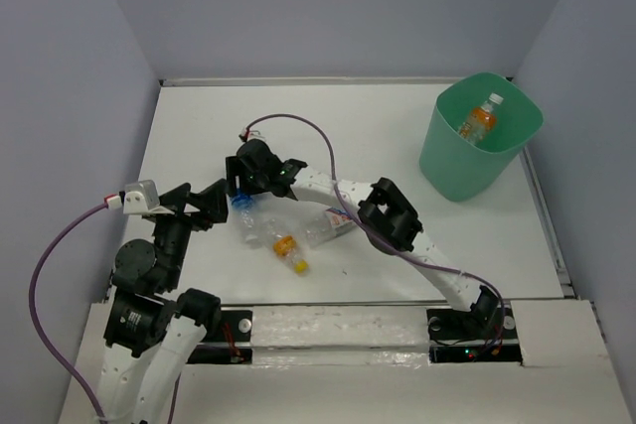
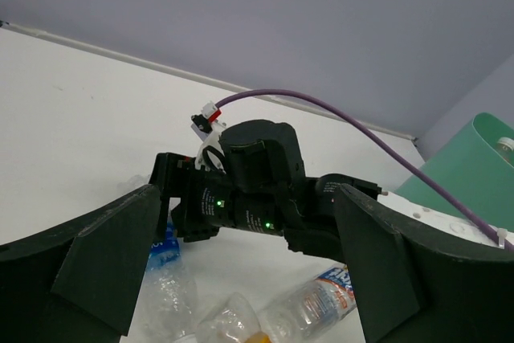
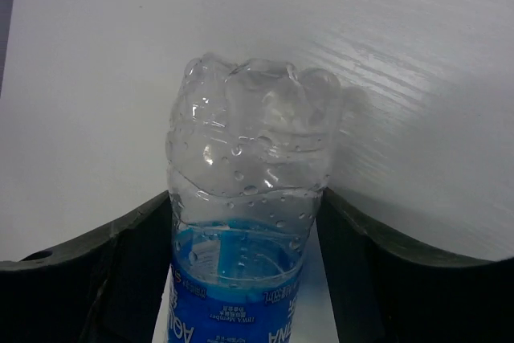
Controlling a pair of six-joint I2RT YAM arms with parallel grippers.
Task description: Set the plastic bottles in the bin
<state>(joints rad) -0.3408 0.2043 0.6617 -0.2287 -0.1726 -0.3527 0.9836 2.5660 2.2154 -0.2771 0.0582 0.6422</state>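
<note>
At the near left, the left gripper [image 1: 221, 204] hovers low over the matt white table [image 1: 199, 126] with its broad black wedge-shaped fingers [image 2: 104, 271] spread wide and nothing between them. Just in front of it lies a loose cluster of thin, dented plastic bottles. The orange-labelled bottle [image 1: 289, 249] with a yellow cap lies nearest. Beside it is a bottle with a white-red-blue label [image 1: 334, 225], which lies partly under the right arm.

At the cluster's left end lies the blue-labelled bottle [image 3: 241, 142], its clear ribbed body beaded with droplets inside. The right gripper [image 3: 245, 198] straddles it, and its dark fingers [image 3: 132, 255] lie against both sides of the bottle, clamping it where it rests on the table. A purple cable [image 1: 308, 126] loops over that wrist.

Far off at the right rear corner stands the bin [image 1: 452, 161], a smooth mint-green bucket with a rounded-square rim that tapers downward. An orange bottle with a white cap [image 1: 481, 120] lies inside it.
</note>
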